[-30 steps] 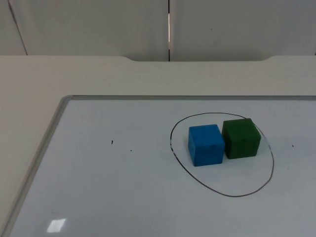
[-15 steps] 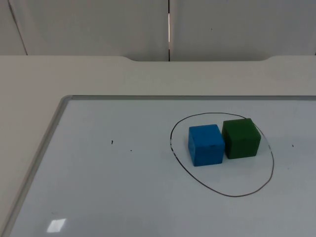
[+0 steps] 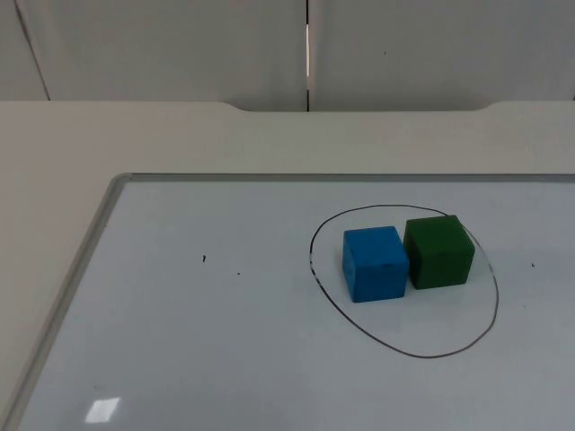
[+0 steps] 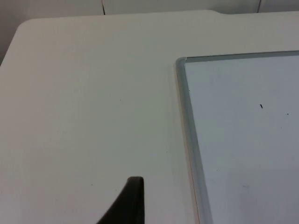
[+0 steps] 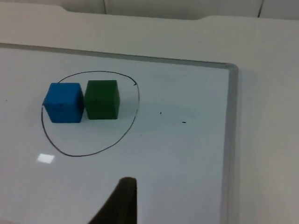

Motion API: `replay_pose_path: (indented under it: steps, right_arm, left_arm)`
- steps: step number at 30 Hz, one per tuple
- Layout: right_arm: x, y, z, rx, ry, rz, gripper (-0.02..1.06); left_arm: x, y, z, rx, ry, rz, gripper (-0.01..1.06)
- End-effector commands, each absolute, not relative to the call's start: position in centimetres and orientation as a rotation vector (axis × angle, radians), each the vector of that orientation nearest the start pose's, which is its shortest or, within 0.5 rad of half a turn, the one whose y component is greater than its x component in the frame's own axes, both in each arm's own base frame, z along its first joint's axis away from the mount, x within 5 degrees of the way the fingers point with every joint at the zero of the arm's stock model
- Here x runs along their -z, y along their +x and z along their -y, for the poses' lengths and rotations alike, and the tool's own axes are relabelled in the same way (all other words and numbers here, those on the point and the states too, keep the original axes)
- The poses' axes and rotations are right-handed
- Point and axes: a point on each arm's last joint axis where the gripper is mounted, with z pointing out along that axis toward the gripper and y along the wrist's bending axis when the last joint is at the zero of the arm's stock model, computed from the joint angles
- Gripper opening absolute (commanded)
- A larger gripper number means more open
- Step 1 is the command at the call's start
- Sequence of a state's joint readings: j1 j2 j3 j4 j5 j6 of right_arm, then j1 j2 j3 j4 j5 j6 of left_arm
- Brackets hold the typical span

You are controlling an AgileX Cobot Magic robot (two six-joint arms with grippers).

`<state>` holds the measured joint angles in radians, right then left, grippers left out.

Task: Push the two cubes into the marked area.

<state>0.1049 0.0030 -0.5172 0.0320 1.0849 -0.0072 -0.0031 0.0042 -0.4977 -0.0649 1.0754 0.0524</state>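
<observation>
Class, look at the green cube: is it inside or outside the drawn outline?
Inside. The green cube sits within the black outline on the whiteboard, beside the blue cube, near the loop's far edge.

The whiteboard (image 3: 225,359) is running off the near and right edges of the top view, so its full outline cannot be told there. Ahead of the left claw (image 4: 131,205), the picture's edge is cutting the board's metal frame (image 4: 187,140) and most of its surface. Each claw is showing just one dark fingertip, cropped by the picture's edge, so the spread of the fingers cannot be told for the left claw or the right claw (image 5: 122,203). Ahead of the right claw, the blue cube (image 5: 64,102) is covering a short piece of the drawn ring (image 5: 93,150). Two tiny dark marks (image 5: 160,113) beside the ring are too small to identify.
</observation>
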Motion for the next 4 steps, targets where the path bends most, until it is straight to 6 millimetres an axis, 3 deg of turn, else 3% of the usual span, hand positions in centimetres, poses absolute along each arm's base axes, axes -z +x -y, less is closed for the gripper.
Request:
replay_pose_path:
  steps: [1, 4]
  right_arm:
    - [-27.98, -0.74, -0.18, -0.073, -0.083, -2.046, 1.05]
    - [-27.98, -0.73, -0.20, -0.053, -0.050, -2.047, 1.05]
  left_arm:
    - [-27.45, -0.48, 0.50, 0.045, 0.051, -2.063, 1.05]
    - [-27.45, -0.48, 0.50, 0.045, 0.051, -2.063, 1.05]
